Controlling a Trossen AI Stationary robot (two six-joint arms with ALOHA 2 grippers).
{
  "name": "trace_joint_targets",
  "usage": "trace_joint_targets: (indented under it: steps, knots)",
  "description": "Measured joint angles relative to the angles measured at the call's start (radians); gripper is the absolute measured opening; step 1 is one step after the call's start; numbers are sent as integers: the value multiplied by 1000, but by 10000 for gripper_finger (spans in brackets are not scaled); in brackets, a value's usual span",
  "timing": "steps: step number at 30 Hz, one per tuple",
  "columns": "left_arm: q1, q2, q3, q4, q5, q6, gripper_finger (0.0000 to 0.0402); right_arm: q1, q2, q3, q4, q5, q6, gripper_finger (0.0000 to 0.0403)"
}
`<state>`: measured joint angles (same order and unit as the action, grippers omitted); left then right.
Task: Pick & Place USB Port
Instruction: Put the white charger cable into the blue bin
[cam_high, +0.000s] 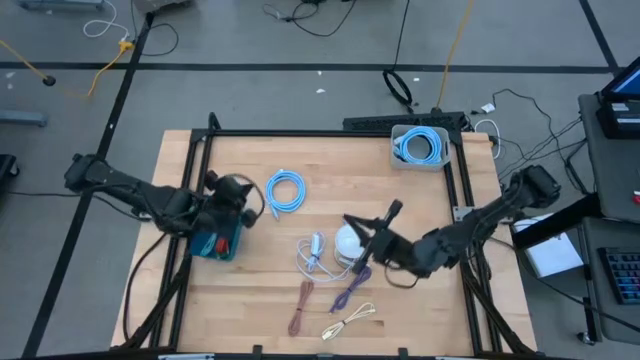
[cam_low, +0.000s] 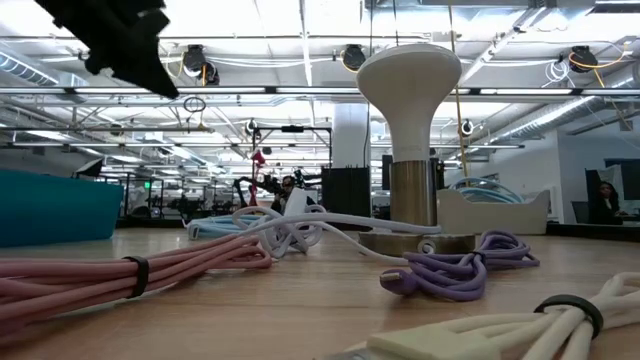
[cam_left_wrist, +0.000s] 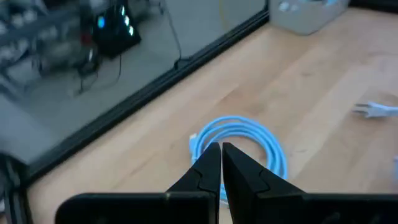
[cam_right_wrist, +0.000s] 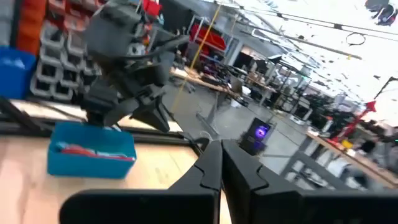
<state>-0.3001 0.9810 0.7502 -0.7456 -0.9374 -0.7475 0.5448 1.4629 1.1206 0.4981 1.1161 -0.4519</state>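
Several bundled cables lie on the wooden table: a blue coil (cam_high: 285, 190) (cam_left_wrist: 239, 146), a white one (cam_high: 312, 255), a purple one (cam_high: 350, 290) (cam_low: 455, 270), a pink one (cam_high: 300, 305) (cam_low: 110, 275) and a cream one (cam_high: 348, 322). A white dome-topped object (cam_high: 347, 241) (cam_low: 408, 120) stands on a metal base. My left gripper (cam_high: 258, 200) (cam_left_wrist: 221, 152) is shut, above the table beside the blue coil. My right gripper (cam_high: 356, 226) (cam_right_wrist: 221, 149) is shut and empty. It is raised by the white dome and points toward the table's left.
A teal bin (cam_high: 218, 243) (cam_right_wrist: 92, 149) with something red inside sits under the left arm. A grey bin (cam_high: 420, 147) near the far edge holds another blue cable. A black frame (cam_high: 300, 131) edges the table. Bare wood lies between the blue coil and the grey bin.
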Motion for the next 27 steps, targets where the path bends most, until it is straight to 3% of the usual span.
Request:
trace_joint_targets:
  steps: [5,7,11,14,16,19,23,27]
  knots:
    - [120,0,-14,111,231,22,21,48,42,83,-156,12,39,0]
    - [147,0,-44,250,416,93,21,70,42,98,-205,10,72,0]
    - [166,26,-123,548,888,190,21,116,28,103,-302,5,127,0]
    - [121,58,-180,680,1083,212,21,140,14,104,-402,-79,201,0]
    - [75,88,-191,742,1099,236,21,147,7,114,-533,-211,279,0]
    - [6,123,-195,776,1044,305,21,123,17,135,-707,-437,406,0]
    - [-64,154,-195,884,921,389,21,51,79,137,-798,-582,494,0]
    - [-106,172,-194,937,890,429,21,-16,193,141,-859,-845,609,0]
